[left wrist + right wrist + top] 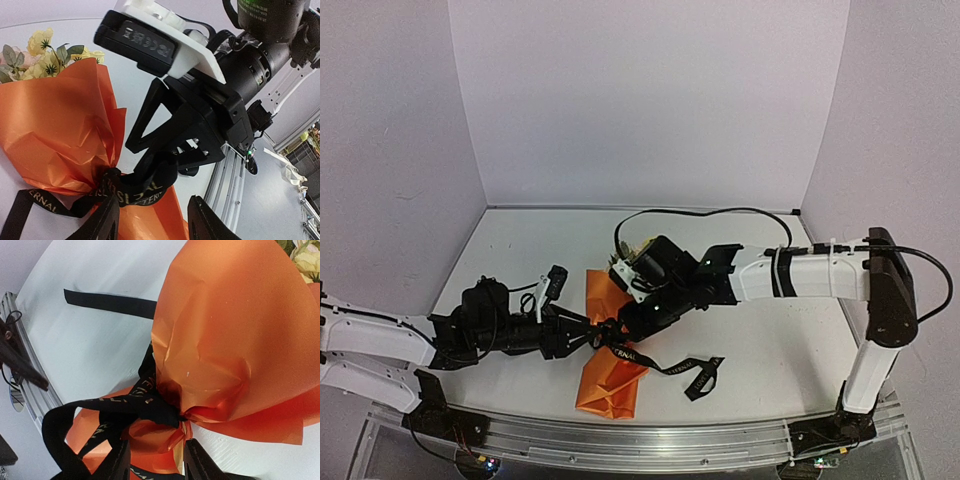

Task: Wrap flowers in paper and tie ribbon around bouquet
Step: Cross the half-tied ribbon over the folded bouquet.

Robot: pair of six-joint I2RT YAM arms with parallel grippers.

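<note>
An orange bouquet (610,385) lies on its side near the middle of a white table (770,340), narrow end toward the near edge. Pale yellow flowers (45,55) show at its wide end. The paper (225,340) is already gathered into a cone, and a black lettered ribbon (150,405) is cinched around its waist in a bunched knot. Loose loops and a tail trail across the table.

The two arms meet at the waist from opposite sides. The left end effector (152,225) has its fingers well apart beside the knot, clamping nothing. The right end effector (152,462) has its fingers partly apart, straddling the paper just below the knot. Whether they pinch any ribbon cannot be told.

The wrapping looks done and the tying seems near its finish. The next move probably calls for catching the loose ribbon ends and drawing them apart to tighten the knot without crushing the paper
</note>
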